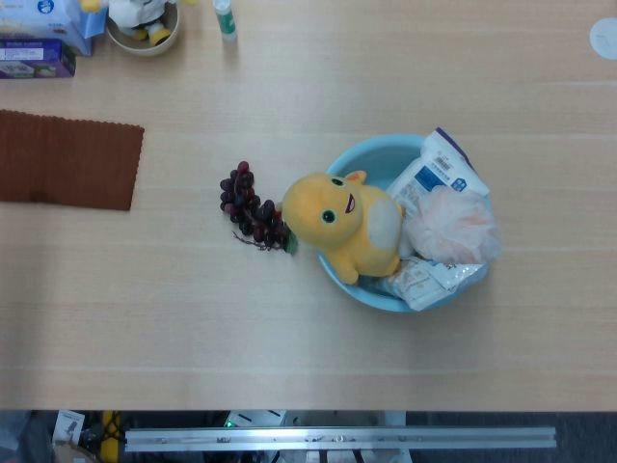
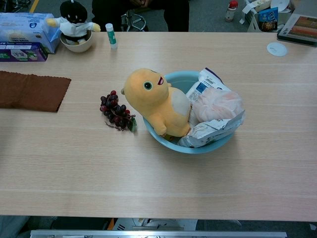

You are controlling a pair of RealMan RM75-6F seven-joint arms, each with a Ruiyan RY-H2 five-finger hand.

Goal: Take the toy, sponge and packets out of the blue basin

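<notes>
Here, a blue basin (image 1: 347, 159) right of centre on the table (image 1: 193, 328), still fully loaded, so nothing of the task done yet. Wedged against its left rim, a yellow plush toy (image 1: 342, 224), head hanging out over the edge and body propped on the wall, probably because too bulky to lie flat with everything else packed in. Beside it on the right, a pale pink mesh sponge (image 1: 451, 220), sitting high on top of the packets. One white-and-blue packet (image 1: 439, 172) leaning upright against the far rim behind the sponge; another crinkled packet (image 1: 434, 280) lying across the near rim, partly under the sponge and touching the toy's lower side. Judging by the stacking, toy and sponge easiest to lift first, packets after. Just left of the basin, touching or nearly touching the toy's head, a bunch of dark grapes (image 1: 251, 204), close enough to get knocked when the toy comes out. Further left, a brown cloth (image 1: 67, 159) flat at the table's edge. Along the far side, a small bowl with a black-and-white doll (image 2: 75, 27), a white tube (image 2: 112, 35) standing upright, and two boxes (image 2: 25, 34) in the corner; a white round lid (image 2: 277, 48) far right. Neither left nor right hand visible in either view, so nothing to say of how the fingers lie.
</notes>
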